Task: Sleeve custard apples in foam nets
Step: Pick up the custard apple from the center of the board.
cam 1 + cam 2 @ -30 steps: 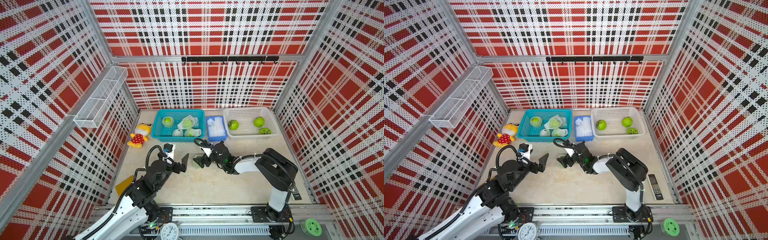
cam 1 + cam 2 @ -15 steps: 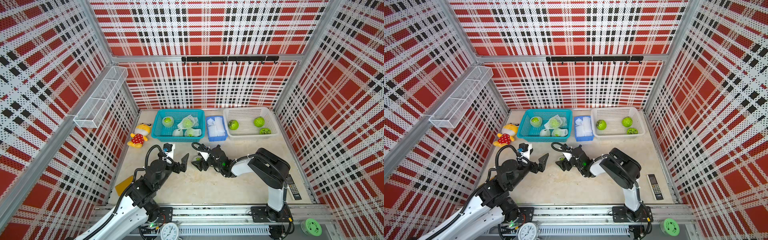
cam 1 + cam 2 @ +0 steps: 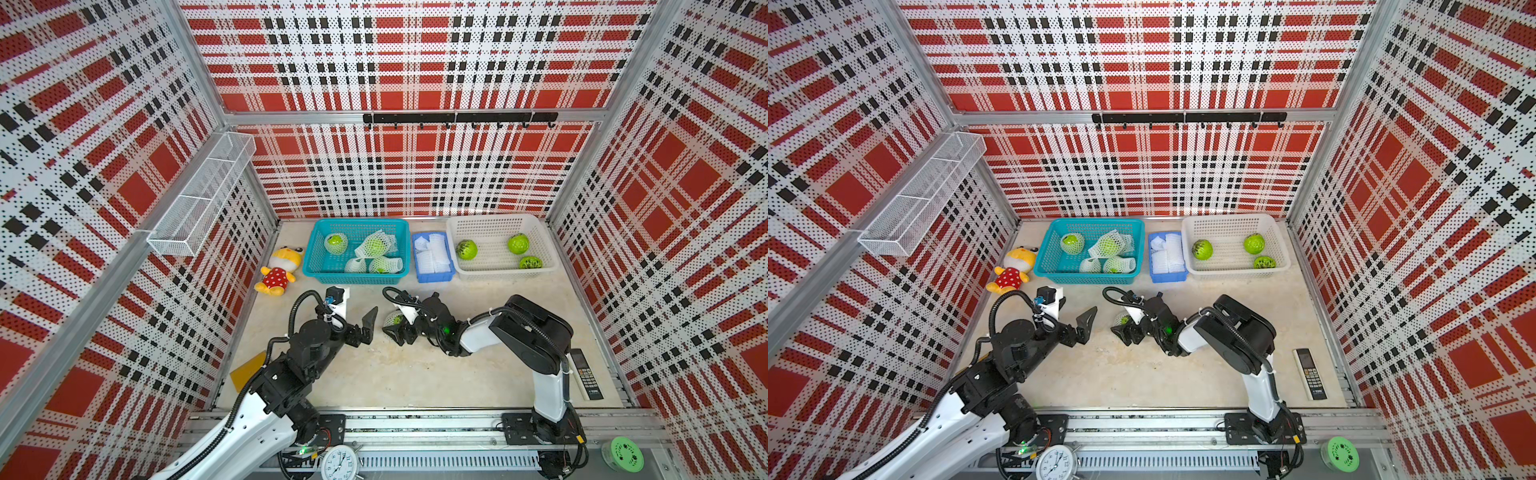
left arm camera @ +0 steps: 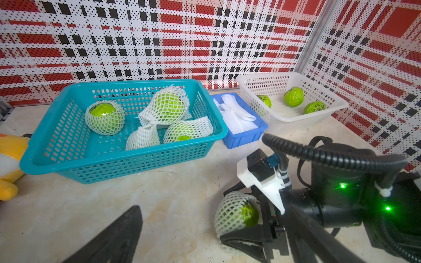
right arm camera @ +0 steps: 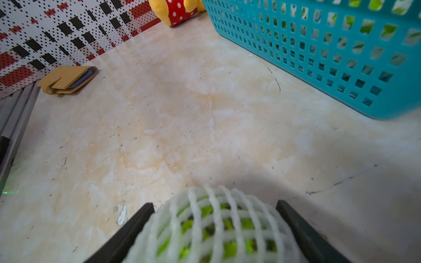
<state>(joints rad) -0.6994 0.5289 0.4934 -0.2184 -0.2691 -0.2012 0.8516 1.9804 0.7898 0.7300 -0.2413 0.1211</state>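
Even light, soft shadows, blurred foam net (image 5: pixel 216 227)

Right gripper (image 3: pixel 394 327) has shifted slightly down toward the tabletop (image 3: pixel 415 374), and the gap to the left gripper (image 3: pixel 368 326) is about the same. The netted custard apple (image 3: pixel 392 319), flanked by the right gripper's fingers (image 5: pixel 127 234), has travelled with it. The right arm (image 3: pixel 528 332) has swung its elbow to the left, folding closer over the wrist. Finger spacing appears marginally changed, but the earlier top views are too small to confirm this.
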